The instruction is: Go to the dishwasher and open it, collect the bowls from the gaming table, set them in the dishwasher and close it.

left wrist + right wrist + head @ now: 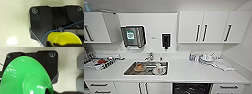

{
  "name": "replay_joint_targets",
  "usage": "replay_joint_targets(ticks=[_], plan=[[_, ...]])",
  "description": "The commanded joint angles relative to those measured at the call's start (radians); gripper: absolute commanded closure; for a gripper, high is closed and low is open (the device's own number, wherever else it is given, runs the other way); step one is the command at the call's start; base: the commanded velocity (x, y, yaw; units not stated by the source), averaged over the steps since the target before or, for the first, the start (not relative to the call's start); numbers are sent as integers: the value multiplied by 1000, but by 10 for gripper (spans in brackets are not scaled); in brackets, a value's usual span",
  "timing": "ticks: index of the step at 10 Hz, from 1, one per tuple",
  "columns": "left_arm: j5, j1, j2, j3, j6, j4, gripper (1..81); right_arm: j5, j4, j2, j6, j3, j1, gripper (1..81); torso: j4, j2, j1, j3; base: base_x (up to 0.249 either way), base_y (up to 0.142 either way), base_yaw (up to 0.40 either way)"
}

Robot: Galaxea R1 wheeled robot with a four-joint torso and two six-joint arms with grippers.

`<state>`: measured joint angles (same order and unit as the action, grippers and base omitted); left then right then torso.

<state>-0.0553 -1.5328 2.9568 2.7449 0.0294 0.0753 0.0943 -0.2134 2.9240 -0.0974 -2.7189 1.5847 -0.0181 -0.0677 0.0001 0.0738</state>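
A kitchen worktop [184, 72] with a sink [146, 68] faces the robot; the dishwasher [192, 88] sits below it, ahead and low of both end effectors, cut off by the frame edge. Right end effector holds a green bowl [25, 77]; left holds a yellow bowl [65, 38]. Fingers mostly hidden.

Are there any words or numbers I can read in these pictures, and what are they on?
None can be read.
Green label on the steel paper-towel dispenser: too blurred.
Small mark on the white wall: too blurred.
Yellow bowl and green bowl: no writing.
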Motion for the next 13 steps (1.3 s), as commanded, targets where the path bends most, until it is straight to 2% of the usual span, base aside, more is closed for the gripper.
replay_joint_targets(ticks=[1, 5, 11, 13], plan=[[51, 45, -10, 6, -2, 3, 811, -48, 0, -13, 1, -4, -44, 811, 0, 0, 0, 0, 118, -63, 0], [51, 44, -10, 6, -2, 3, 811, -48, 0, -13, 1, -4, -44, 811, 0, 0, 0, 0, 83, 0, 0], [49, 46, -14, 1, -2, 1, 811, -57, 8, -21, -2, 5, -42, 811, 0, 0, 0, 0, 0, 0, 0], [34, 45, -25, -25, -2, -5, 811, -57, 8, -55, -5, 68, -41, 811, 0, 0, 0, 0, 0, 0, 0]])
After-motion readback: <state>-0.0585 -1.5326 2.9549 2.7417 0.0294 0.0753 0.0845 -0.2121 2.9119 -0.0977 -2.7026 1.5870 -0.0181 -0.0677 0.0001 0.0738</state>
